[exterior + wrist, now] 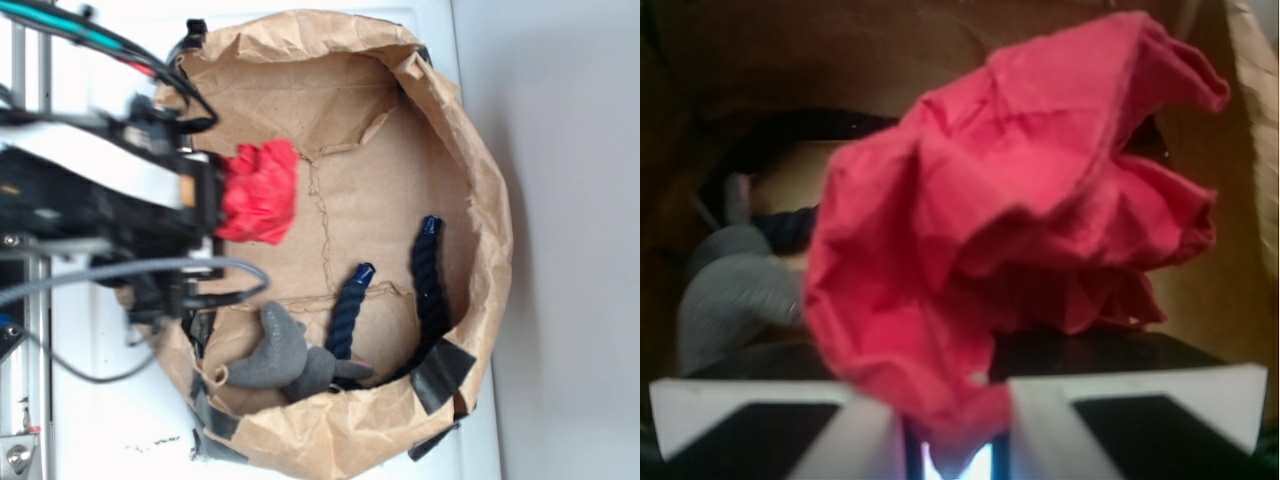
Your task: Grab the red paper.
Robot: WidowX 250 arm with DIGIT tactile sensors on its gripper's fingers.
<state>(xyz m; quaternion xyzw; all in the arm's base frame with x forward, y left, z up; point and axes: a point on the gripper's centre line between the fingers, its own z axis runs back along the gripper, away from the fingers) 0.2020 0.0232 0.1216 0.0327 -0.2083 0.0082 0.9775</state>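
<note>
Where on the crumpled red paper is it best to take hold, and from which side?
By the narrow lower fold of the crumpled red paper wad, coming from the end effector side: the fold tapers thin enough there to sit between the fingers, while the rest billows wide.

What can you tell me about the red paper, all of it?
The red paper is a bright red crumpled wad, thin and wrinkly, with ragged edges and many folds. The wrist view shows its lower end pinched between the two pale fingers of the gripper, the rest puffing out beyond them. From outside it sits at the gripper's tip, at the left side of the brown paper bag, apart from the grey plush toy and the dark blue rope.
</note>
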